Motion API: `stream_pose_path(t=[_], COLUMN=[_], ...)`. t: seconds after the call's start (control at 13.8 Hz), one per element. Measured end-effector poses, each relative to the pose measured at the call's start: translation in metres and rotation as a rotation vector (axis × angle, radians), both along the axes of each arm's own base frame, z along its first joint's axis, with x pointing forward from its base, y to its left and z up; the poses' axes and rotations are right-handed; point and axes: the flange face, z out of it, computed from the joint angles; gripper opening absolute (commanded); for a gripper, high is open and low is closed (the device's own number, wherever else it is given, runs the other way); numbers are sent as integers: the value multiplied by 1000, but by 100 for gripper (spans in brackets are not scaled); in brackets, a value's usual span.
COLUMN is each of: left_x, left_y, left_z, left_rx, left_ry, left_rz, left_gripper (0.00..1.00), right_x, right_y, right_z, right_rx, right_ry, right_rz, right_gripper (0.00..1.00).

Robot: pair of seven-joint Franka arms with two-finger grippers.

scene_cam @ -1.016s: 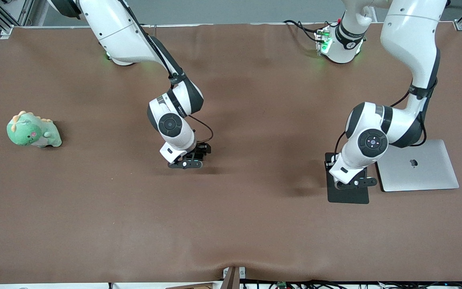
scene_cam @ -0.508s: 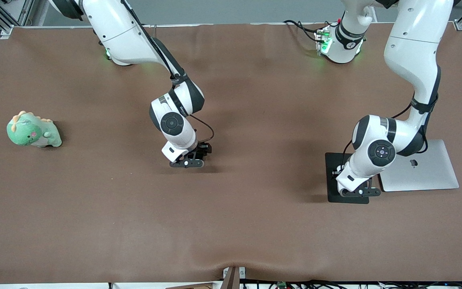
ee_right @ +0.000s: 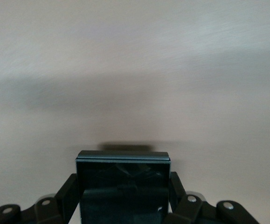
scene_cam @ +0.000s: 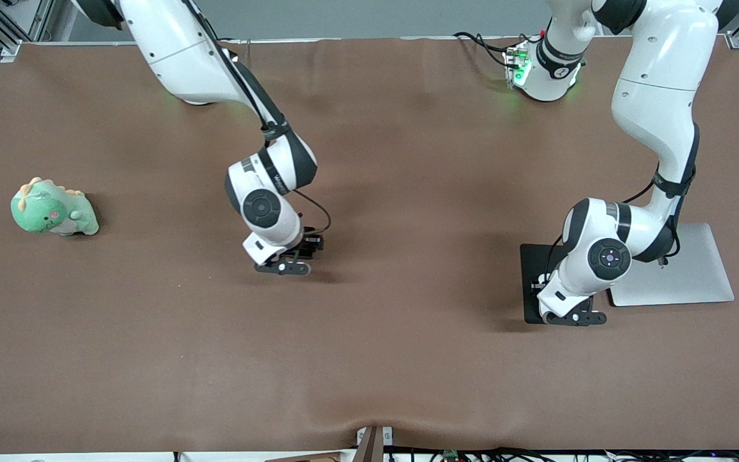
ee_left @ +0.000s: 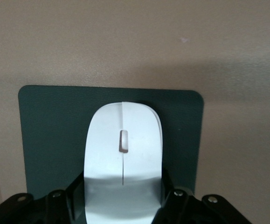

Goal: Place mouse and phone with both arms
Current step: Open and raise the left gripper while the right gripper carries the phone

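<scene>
Our left end effector (scene_cam: 573, 317) pinches the mouse (ee_left: 122, 158) low over the black pad (ee_left: 46, 140), beside the laptop (scene_cam: 696, 276). Our right end effector (scene_cam: 283, 267) pinches the phone (ee_right: 122, 184) low over the bare brown desk (scene_cam: 408, 359), near its middle.

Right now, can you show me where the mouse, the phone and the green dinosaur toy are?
mouse (ee_left: 123, 163): left wrist view, its white top.
phone (ee_right: 122, 186): right wrist view, its black face.
green dinosaur toy (scene_cam: 52, 215): front view, its body.
</scene>
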Motion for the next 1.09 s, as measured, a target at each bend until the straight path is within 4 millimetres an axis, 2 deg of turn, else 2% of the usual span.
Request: stream_pose_path(t=[0.22,0.36,0.51,0.58,0.73,0.87,1.09], left_x=[1,2,5,7,6,4,-2], left_y=[-6,-7,-8,-9,-7,-1,29], left_z=[-6,-4,4,15,48,94,163], left_rx=[-10,-12,-16,-17,-6,9,-15], left_ry=[-14,-19,-33,-39,-25,-17,-5], left_rz=[-17,-19,-18,-18,-12,2,32], left_gripper=[100,100,100,100,100,100,100], right_x=[19,30,33,32,28,22,4], right_y=[-54,-104,-154,-177,-227,-268,-325], right_z=[43,63,67,65,57,52,39], right_rx=[1,16,33,41,60,71,42], right_ry=[53,77,89,97,110,116,99], right_rz=[-5,16,29,41,62,68,110], right_gripper=[0,0,0,0,0,0,0])
